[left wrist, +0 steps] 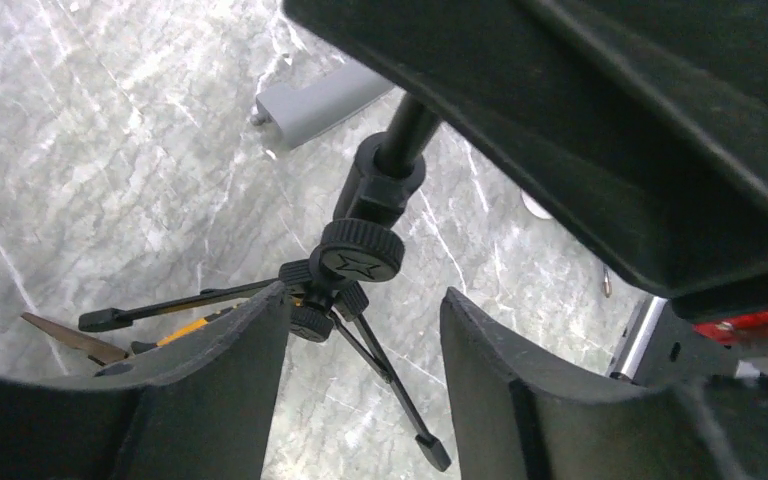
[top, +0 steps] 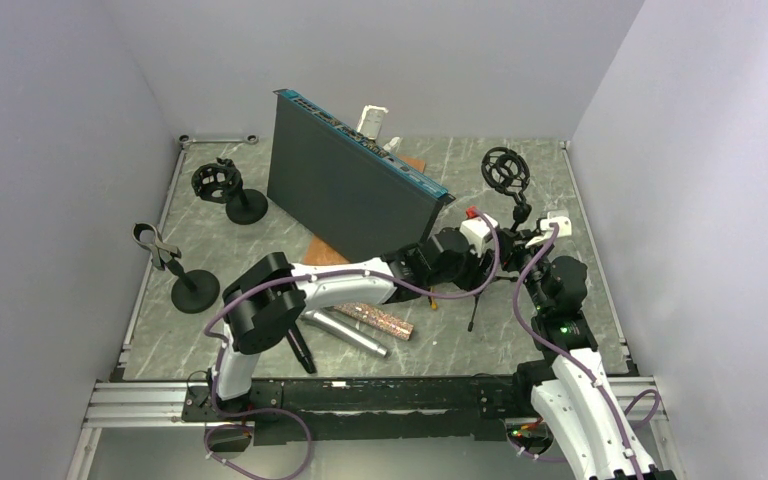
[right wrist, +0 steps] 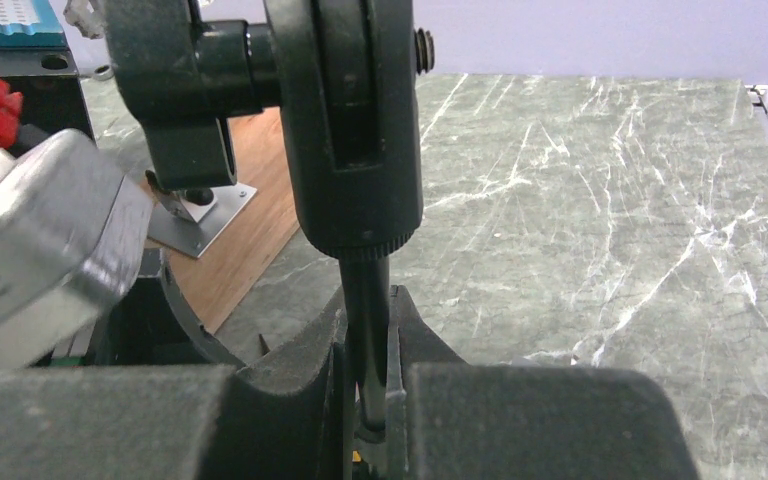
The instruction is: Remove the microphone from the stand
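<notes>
**Stand.** The tripod stand point(top: 515, 207) is at the right of the marble table point(top: 580, 300), just right of the upright dark panel point(top: 350, 195). It is black throughout. A thin pole rises from a hub with a ribbed, star-marked knob point(left wrist: 362, 250). Slim legs spread from the hub and end in small feet. The pole enters a thick slotted swivel joint point(right wrist: 350, 130). Above it sits a round cage-type shock mount point(top: 505, 170), and the table shows through the ring.

**Microphones.** Two cylindrical bodies lie flat on the table, touching or nearly so, left of the stand and in front of the panel. One is a plain silver microphone point(top: 345, 332). The other is a glitter-covered microphone point(top: 380, 320). Both are well apart from the shock mount.

**Right gripper** point(right wrist: 365, 340). It is clenched on the pole directly below the swivel joint. The pads press the pole from both sides.

**Left gripper** point(left wrist: 365, 330). It is released. Its fingers point(left wrist: 230, 390) stand apart at either side of the hub, level with the lower knob. One leg runs through the gap. In the overhead view this gripper point(top: 495, 245) lies low, just left of the pole.
</notes>
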Motion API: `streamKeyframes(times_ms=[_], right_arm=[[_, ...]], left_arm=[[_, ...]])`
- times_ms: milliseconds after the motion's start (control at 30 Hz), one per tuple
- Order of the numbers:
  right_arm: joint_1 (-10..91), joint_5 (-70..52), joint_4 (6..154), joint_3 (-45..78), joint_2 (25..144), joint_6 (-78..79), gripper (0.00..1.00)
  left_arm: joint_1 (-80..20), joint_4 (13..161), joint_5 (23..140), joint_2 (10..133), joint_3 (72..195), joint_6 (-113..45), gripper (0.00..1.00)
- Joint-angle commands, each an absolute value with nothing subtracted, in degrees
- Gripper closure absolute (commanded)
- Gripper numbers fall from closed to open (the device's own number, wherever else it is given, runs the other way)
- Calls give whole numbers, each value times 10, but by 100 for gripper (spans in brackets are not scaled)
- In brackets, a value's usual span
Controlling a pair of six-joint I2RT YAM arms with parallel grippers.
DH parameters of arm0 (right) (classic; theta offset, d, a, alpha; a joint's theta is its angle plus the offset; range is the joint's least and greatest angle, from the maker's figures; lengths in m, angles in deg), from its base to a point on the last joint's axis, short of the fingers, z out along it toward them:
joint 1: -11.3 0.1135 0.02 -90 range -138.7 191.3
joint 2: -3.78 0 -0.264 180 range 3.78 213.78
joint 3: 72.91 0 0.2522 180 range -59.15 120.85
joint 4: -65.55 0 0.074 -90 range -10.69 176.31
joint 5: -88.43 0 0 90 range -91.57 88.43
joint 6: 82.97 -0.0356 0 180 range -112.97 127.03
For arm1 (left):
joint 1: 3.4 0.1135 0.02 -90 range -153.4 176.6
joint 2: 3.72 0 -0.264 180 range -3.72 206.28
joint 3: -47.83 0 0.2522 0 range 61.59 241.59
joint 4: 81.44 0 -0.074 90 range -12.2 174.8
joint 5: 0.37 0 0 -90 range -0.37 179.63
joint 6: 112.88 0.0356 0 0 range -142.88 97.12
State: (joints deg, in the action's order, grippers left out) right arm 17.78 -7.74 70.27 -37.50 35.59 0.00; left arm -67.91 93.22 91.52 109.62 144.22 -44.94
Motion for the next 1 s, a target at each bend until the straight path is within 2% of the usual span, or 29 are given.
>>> streamKeyframes(times_ms=[0, 433, 600, 767, 967], right_arm=[[179, -67, 680, -377, 349, -8, 100], [179, -68, 680, -380, 346, -11, 100], [179, -67, 680, -380, 344, -10, 100], [179, -67, 679, -380, 343, -11, 100], [179, -67, 677, -381, 344, -11, 100]], left_arm=[[-686, 952, 964, 1066, 1462, -369, 41], [-687, 955, 957, 1083, 1503, -362, 48], [-687, 936, 950, 1093, 1519, -379, 59], [-687, 933, 953, 1085, 1506, -386, 49], [-687, 930, 961, 1074, 1492, -389, 54]])
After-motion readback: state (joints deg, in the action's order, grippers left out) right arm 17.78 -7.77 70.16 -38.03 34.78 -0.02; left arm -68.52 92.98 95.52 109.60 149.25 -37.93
